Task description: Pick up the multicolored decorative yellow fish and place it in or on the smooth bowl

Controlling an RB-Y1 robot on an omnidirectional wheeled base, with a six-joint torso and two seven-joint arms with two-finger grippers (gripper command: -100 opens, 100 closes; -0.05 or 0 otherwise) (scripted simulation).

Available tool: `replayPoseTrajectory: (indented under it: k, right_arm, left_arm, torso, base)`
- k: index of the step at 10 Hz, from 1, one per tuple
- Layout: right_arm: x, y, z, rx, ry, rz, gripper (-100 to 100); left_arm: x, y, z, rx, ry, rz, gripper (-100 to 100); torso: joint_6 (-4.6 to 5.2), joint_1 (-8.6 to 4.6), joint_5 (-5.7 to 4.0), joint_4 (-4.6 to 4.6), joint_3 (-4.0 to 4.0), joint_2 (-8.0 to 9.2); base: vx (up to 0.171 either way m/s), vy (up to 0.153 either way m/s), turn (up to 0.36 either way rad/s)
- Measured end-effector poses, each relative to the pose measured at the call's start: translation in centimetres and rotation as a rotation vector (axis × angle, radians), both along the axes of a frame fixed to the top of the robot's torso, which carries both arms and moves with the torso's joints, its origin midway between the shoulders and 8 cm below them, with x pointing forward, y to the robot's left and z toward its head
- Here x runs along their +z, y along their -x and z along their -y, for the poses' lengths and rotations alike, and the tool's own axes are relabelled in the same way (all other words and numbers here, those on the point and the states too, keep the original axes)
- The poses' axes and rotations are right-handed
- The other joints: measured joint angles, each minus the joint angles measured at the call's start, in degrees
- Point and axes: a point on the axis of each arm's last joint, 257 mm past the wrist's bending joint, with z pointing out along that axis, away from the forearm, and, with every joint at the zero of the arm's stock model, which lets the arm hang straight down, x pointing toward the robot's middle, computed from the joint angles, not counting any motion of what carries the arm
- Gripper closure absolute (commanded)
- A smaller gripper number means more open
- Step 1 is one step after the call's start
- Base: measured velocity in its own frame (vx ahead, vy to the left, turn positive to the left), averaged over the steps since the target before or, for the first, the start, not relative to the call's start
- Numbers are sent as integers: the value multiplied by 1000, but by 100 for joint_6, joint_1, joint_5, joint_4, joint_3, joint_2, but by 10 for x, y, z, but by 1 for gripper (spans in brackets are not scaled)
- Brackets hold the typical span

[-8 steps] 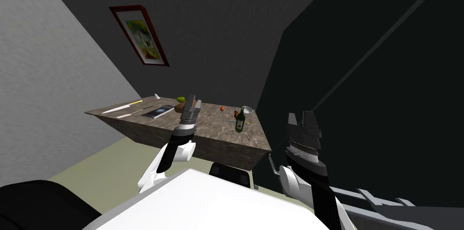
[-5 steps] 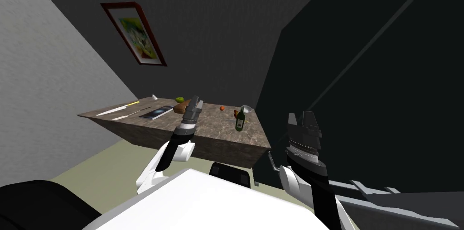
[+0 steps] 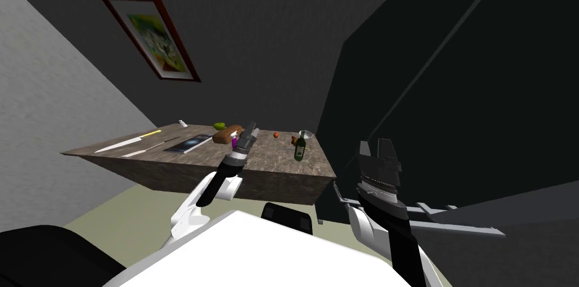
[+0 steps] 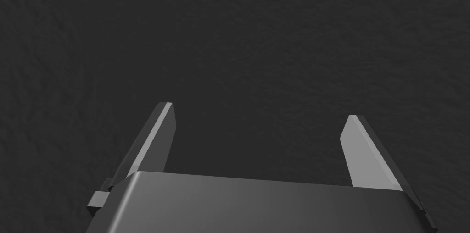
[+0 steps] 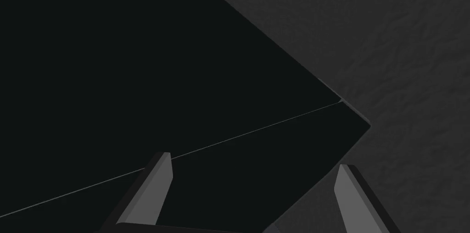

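Left tool [image 3: 252, 129] sits centre frame, seen against the worktop [image 3: 271, 159]. Its blades are spread with nothing between them, and its wrist view faces a flat dark grey wall. Right tool [image 3: 376, 148] is lower right of centre, off the worktop and against a black area. Its blades are also spread and empty.

The fish [image 3: 294, 140] is too small to be sure of. Best guess is the small orange-brown thing right of centre, just beside the green bottle [image 3: 299, 148] and near the clear bowl [image 3: 306, 134] at the worktop's right corner. The other candidate is the yellow-green lump [image 3: 219, 126] at the far edge, next to a brown loaf-shaped thing [image 3: 228, 134]. Also there: a red-orange ball [image 3: 276, 135], a dark flat book or tablet [image 3: 189, 143], and a yellow-handled knife [image 3: 127, 141] at left.

Step, judged: approach, no grasp yet. Both tools are well apart from the fish.

Handling, judged: a decorative figure, probably stiff and light, maybe smooth and slippery, with thin fins or tail that could break.
- Take it across the middle of the body, one blade on each flank, not on tail or fins.
- The bottle stands so close that a wide approach could tip it, so come in from the side away from it.
- The bowl looks thin and glassy, so lower the fish in rather than dropping it.
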Motion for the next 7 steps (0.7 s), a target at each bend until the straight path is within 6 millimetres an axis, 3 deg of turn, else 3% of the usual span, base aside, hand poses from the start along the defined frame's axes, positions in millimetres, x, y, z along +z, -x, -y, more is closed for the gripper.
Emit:
replayPoseTrajectory:
  k: [7]
  right_arm:
    - [0,0,0,0,0,0,0]
  left_arm:
    - [-48,-33,10,-76,-62,-209,-100]
  torso:
    - [3,-9,-2,-2,-5,-8]
  base:
    - [-37,63,-158]
